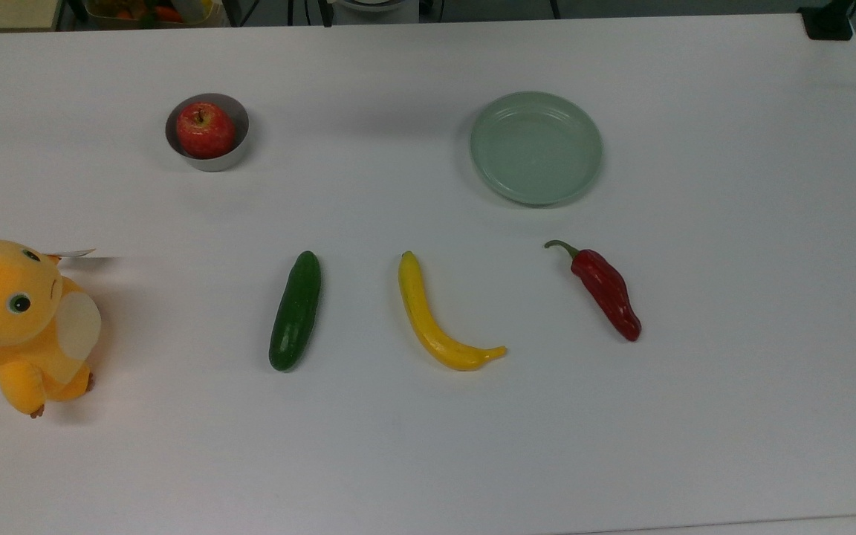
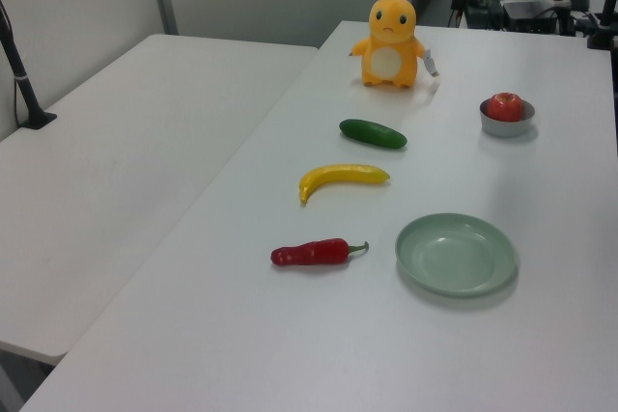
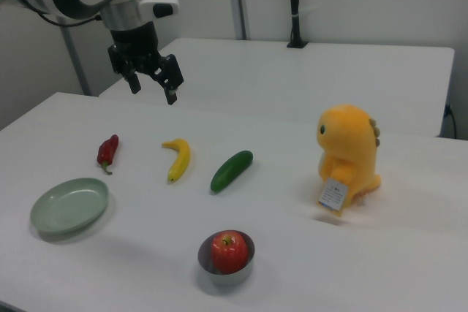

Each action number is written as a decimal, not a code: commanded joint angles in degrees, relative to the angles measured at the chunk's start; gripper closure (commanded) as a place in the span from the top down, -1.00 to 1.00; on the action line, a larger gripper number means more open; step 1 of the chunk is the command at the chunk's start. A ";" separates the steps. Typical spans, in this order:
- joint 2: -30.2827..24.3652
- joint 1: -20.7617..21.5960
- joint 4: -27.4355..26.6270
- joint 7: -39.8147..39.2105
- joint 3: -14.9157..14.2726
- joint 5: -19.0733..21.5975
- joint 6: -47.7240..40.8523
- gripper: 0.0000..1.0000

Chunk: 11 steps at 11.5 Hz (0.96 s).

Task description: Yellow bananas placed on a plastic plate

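The yellow banana [image 1: 439, 321] [image 2: 342, 178] [image 3: 177, 158] lies flat on the white table between a cucumber and a chili pepper. The pale green plastic plate [image 1: 536, 147] [image 2: 456, 254] [image 3: 70, 206] sits bare on the table, apart from the banana. In the right view my gripper [image 3: 152, 90] hangs open in the air, well above the table and above the banana and chili, holding nothing.
A dark green cucumber [image 1: 296, 310] [image 3: 231, 170] and a red chili pepper [image 1: 606, 290] [image 3: 107, 150] flank the banana. A steel bowl [image 1: 208, 133] [image 3: 227, 261] holds a red apple. An orange plush toy [image 1: 21, 321] [image 3: 350, 153] stands near the table's end.
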 commanded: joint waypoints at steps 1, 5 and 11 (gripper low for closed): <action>-0.74 0.05 -1.63 -1.87 -0.56 1.34 0.63 1.00; -0.65 0.31 -2.78 -2.14 -0.47 1.25 0.72 1.00; 7.15 4.35 2.92 -1.26 0.75 1.34 11.77 1.00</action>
